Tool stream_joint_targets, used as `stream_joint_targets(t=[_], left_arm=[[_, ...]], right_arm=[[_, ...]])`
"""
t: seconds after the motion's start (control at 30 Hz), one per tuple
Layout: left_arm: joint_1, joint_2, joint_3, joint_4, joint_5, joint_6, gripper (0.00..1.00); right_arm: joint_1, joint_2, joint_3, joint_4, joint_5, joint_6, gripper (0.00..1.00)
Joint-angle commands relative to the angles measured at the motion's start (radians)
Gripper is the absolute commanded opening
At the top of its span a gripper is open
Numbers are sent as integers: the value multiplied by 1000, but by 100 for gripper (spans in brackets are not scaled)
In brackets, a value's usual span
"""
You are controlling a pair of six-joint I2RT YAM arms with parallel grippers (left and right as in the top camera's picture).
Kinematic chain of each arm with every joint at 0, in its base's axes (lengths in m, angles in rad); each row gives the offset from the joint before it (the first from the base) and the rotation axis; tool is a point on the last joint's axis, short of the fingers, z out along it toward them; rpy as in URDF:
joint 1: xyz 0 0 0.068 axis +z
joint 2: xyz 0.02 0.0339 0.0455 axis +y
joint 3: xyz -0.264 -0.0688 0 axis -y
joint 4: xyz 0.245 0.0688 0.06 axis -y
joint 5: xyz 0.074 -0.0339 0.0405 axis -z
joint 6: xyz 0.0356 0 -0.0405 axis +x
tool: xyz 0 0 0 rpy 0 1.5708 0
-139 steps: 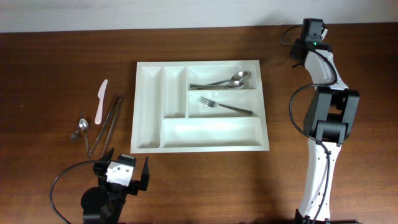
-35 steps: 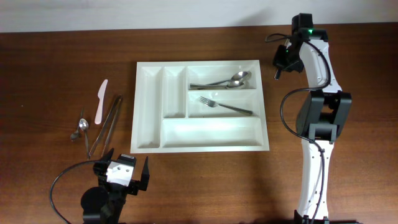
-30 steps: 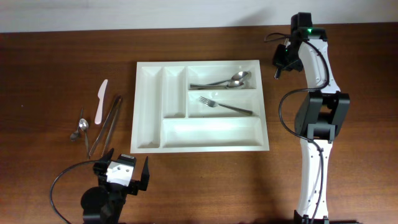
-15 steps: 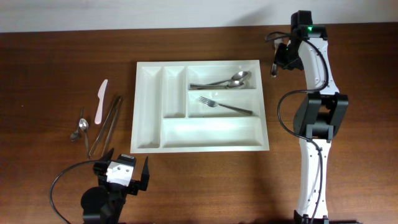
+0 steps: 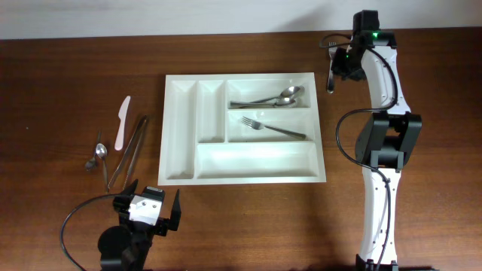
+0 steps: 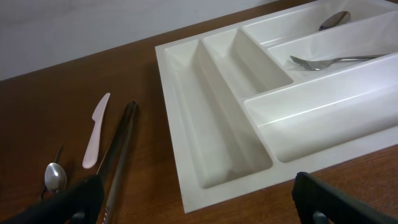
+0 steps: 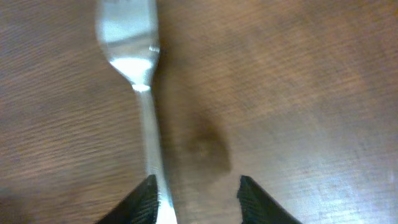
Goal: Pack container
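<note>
Right wrist shows us the fork (image 7: 147, 130) lying lengthwise between the parted jaws of our right gripper (image 7: 198, 200), beside the container (image 5: 321, 150).

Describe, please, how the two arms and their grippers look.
The right arm has white links, black joints, a looping black cable and a green light. The left arm is black with a silver plate and black cable. Left gripper and right gripper have black fingers.
</note>
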Motion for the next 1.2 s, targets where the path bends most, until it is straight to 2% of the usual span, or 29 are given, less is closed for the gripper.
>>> stream_joint_targets(t=[0.0, 0.27, 0.5, 0.57, 0.7, 1.17], left_arm=[[2, -6, -4, 3, 10, -14, 99], [2, -6, -4, 3, 10, -14, 99], [2, -6, -4, 3, 10, -14, 99], [2, -6, -4, 3, 10, -14, 99], [2, -6, -4, 3, 10, -14, 99], [2, -6, -4, 3, 10, -14, 99]], right_arm=[[8, 13, -8, 41, -58, -84, 46], [10, 14, -89, 178, -92, -144, 47], [10, 14, -171, 203, -99, -143, 46], [10, 14, -173, 188, -99, -143, 45], [10, 14, -173, 138, -98, -143, 27], [10, 14, -173, -42, 0, -148, 26]])
